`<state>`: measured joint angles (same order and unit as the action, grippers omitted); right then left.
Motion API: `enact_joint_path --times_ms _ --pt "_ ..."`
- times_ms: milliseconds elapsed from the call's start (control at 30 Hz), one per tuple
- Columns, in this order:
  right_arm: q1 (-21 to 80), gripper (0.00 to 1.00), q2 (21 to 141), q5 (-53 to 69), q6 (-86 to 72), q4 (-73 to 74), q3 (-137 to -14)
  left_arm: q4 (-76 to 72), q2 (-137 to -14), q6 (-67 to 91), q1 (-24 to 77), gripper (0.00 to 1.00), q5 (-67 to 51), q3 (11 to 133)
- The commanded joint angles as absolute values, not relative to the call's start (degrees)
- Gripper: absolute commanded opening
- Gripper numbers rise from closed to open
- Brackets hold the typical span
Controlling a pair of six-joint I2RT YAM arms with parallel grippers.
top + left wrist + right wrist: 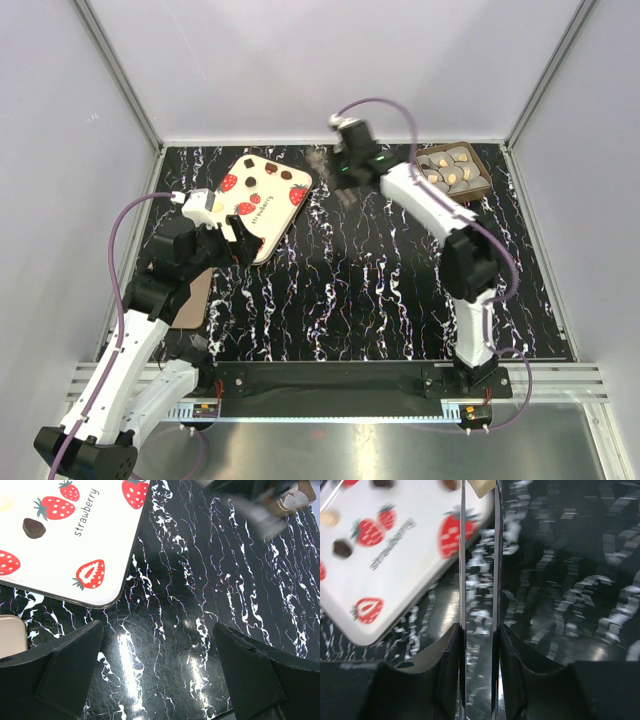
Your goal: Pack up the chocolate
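- My right pincer (pixel 479 627) is closed on a pair of metal tongs. The tongs stand upright between the two fingers and look sharp, while the bench (pixel 350 300) behind them is smeared.
- My left pincer (pixel 157 627) is wide open with nothing in it. It hovers well above the bare bench, just off the near corner of the strawberry lid (pixel 262 200).
- The first risk I see is the tongs slipping or bowing. They are thin and slick and I hold only a narrow part of them, so a quick swing could twist them out of my grip.
- The second risk is at the tray (pixel 485 172). If I bring the tongs in tilted or too low, their tips could catch the rim and shove the tray, or flick pieces out.
- The third risk is the lid. My right pincer hangs near the far edge of the bench, between the lid and the tray, and a careless sweep leftward could clip the lid or my other arm.
- Some of the chocolate (pixel 450 172) sits in the small brown square tray at the far right corner of the bench, and some lies on the strawberry lid.
- The tray holds small round paper cups packed close together, pale grey, some with pale pieces in them. They are too small here to make out finer detail.
- A tan box (pixel 10 632) lies partly under my left arm by the left edge of the bench.
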<state>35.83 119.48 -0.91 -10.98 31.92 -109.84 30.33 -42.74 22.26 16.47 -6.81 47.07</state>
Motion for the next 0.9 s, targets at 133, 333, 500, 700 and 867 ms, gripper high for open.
enact_joint_path --times_ms 133,333,500,700,867 --pt "21.28 0.34 101.19 -1.49 -12.31 35.42 -100.56 28.3 -42.45 21.36 16.17 0.99 -6.24 47.46" --pt "12.84 0.35 94.32 -4.83 -12.3 37.7 -93.7 28.13 -42.63 21.36 16.17 0.99 -6.42 47.46" --pt "4.59 0.34 92.55 -6.5 -12.48 39.11 -89.65 28.21 -42.63 21.45 16.17 0.99 -6.33 47.37" --pt "-2.36 0.34 92.9 -6.59 -13.18 39.9 -87.72 28.21 -42.89 21.45 16.17 0.99 -6.42 47.37" --pt "-5.45 0.34 94.13 -6.42 -13.8 39.55 -86.31 28.3 -43.15 21.45 16.17 0.99 -6.24 47.37"
